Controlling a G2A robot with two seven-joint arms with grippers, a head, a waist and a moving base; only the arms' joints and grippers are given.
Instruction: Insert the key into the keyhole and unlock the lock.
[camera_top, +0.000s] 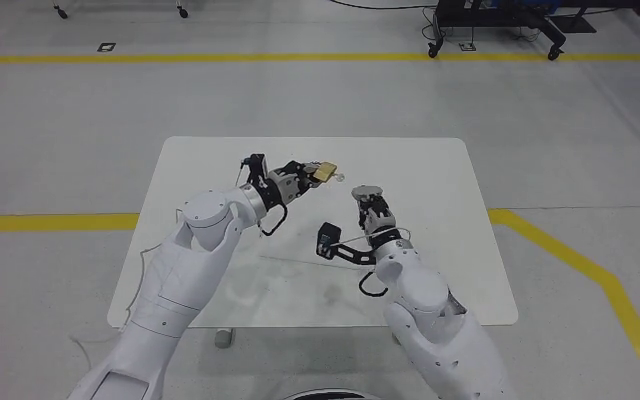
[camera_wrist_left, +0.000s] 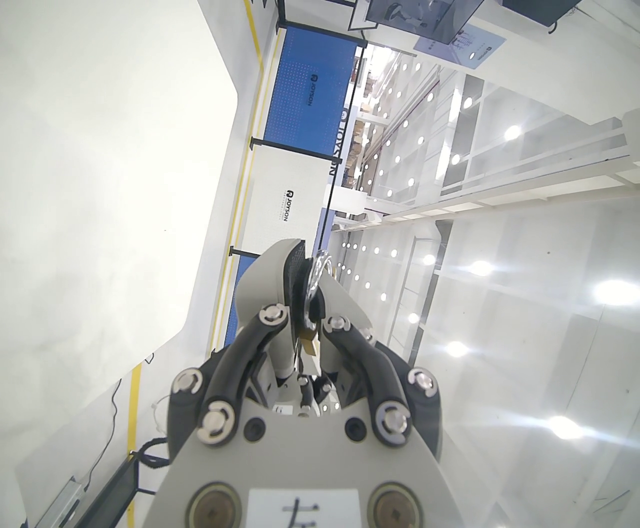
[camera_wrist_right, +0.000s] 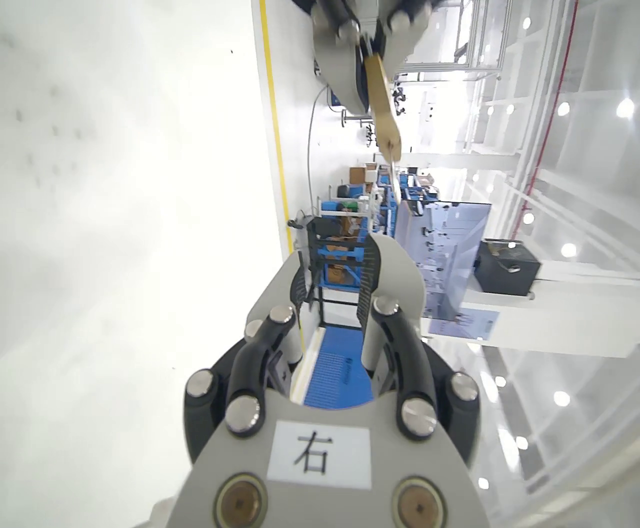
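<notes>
The brass lock is held off the table, over its far middle part, pinched in the left gripper. In the right wrist view the lock shows as a flat brass slab sticking out past the left gripper's fingertips and slanting toward the right gripper. In the left wrist view the left gripper has its fingers pressed close together on the lock, with a sliver of brass showing deep between them. A bit of bright silver metal sits at the tips. Whether that piece is the shackle or the key cannot be told. In the top view a small pale piece lies just beyond the brass body.

The right gripper is near the lock but apart from it, closer to the robot, and points up toward it. Its fingers are partly open with nothing between them and touch nothing.
</notes>
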